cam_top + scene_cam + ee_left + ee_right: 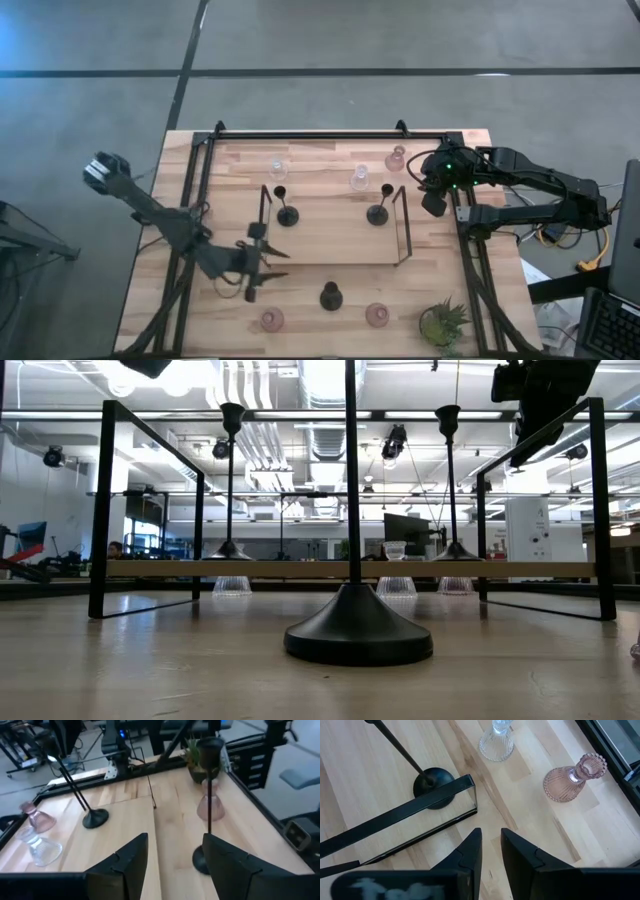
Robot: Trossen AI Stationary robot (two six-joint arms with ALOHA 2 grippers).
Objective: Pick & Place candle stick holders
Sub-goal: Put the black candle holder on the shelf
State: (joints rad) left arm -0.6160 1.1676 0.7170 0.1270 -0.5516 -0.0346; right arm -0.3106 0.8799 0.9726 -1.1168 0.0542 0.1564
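Wooden bench (pixel 330 275) carries a raised shelf (pixel 335 225) with two black holders (pixel 288 213) on it; behind the shelf stand two clear holders (pixel 360 178) and a pink one (pixel 396 158), and before it a black holder (pixel 331 296), two pink holders (pixel 377 315) and a plant (pixel 441 322). Left hand (pixel 272 264) hovers near the shelf's front left corner, fingers wide, empty. Right hand (pixel 434 203) hangs beside the shelf's right end, fingers narrow, empty.

- Three black candle stick holders stood in the high view (pixel 288 213) (pixel 378 212) (pixel 331 296).
- Three pink glass holders (pixel 396 159) (pixel 272 320) (pixel 377 315).
- Two clear glass holders (pixel 278 168) (pixel 360 178).
- One potted plant (pixel 442 322).
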